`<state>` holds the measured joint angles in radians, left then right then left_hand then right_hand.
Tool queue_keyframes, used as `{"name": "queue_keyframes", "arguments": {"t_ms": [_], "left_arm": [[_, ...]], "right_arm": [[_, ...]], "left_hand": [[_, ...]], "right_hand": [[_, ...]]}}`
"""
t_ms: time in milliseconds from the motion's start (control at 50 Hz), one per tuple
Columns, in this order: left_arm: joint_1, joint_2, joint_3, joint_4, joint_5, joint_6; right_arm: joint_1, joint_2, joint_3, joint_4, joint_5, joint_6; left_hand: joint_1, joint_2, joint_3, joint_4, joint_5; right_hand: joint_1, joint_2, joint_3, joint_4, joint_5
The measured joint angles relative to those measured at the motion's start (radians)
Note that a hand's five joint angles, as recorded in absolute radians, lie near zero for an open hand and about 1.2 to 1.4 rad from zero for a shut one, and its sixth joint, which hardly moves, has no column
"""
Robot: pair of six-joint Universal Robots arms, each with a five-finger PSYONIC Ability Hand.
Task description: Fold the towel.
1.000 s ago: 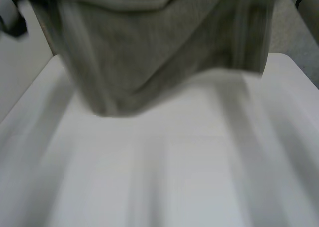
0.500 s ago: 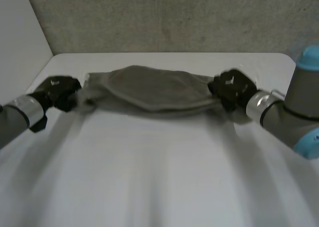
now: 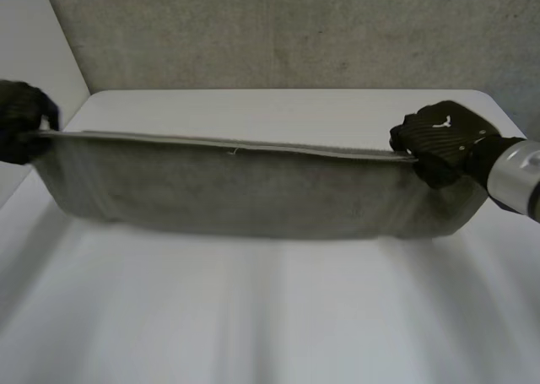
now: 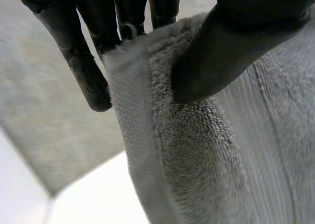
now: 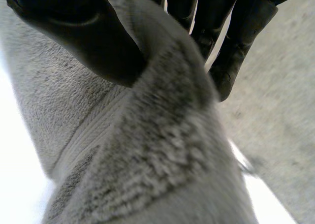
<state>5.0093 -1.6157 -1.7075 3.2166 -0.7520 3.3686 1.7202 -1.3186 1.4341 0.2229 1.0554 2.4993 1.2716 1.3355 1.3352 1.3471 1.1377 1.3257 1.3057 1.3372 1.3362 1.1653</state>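
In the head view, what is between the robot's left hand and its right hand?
The towel spans that whole stretch, its top edge taut from the left hand to the right hand, each pinching one end. The head view shows it.

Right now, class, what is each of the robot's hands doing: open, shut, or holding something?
Left hand: shut on the grey towel, pinching one upper corner.
Right hand: shut on the grey towel, pinching the other upper corner.
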Motion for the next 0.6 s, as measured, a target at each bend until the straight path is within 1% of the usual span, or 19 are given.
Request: {"name": "queue_keyframes", "arguments": {"t_ms": [40,100,180,280,360,460,600], "left_arm": [[-0.048,-0.062,0.024,0.000,-0.020,0.000],[-0.139,-0.190,0.084,-0.002,-0.084,0.008],[-0.197,-0.315,0.160,-0.008,-0.166,0.034],[-0.212,-0.420,0.248,-0.016,-0.228,0.078],[-0.209,-0.473,0.310,-0.030,-0.249,0.097],[-0.207,-0.515,0.365,-0.043,-0.282,0.103],[-0.216,-0.563,0.434,-0.046,-0.330,0.102]], "right_arm": [[0.009,0.052,-0.037,0.011,0.020,-0.016],[0.035,0.145,-0.108,0.027,0.066,-0.059],[0.065,0.223,-0.180,0.033,0.107,-0.101],[0.084,0.298,-0.258,0.031,0.126,-0.118],[0.092,0.360,-0.311,0.029,0.128,-0.122],[0.110,0.446,-0.372,0.026,0.131,-0.123],[0.129,0.555,-0.480,0.023,0.169,-0.124]], "left_hand": [[0.000,0.001,0.000,0.000,0.000],[0.000,0.001,0.001,0.000,0.000],[0.000,0.001,0.001,0.000,0.000],[0.000,0.001,0.001,0.000,0.000],[0.000,0.001,0.001,0.000,0.000],[0.000,0.001,0.001,0.000,0.000],[0.000,0.001,0.001,0.000,0.000]], "right_hand": [[0.000,0.000,0.000,0.000,0.000],[0.000,0.000,0.000,0.000,0.000],[0.000,0.000,0.000,0.000,0.000],[0.000,0.000,0.000,0.000,0.000],[0.000,0.000,0.000,0.000,0.000],[0.000,0.000,0.000,0.000,0.000],[0.000,0.000,0.000,0.000,0.000]]}}
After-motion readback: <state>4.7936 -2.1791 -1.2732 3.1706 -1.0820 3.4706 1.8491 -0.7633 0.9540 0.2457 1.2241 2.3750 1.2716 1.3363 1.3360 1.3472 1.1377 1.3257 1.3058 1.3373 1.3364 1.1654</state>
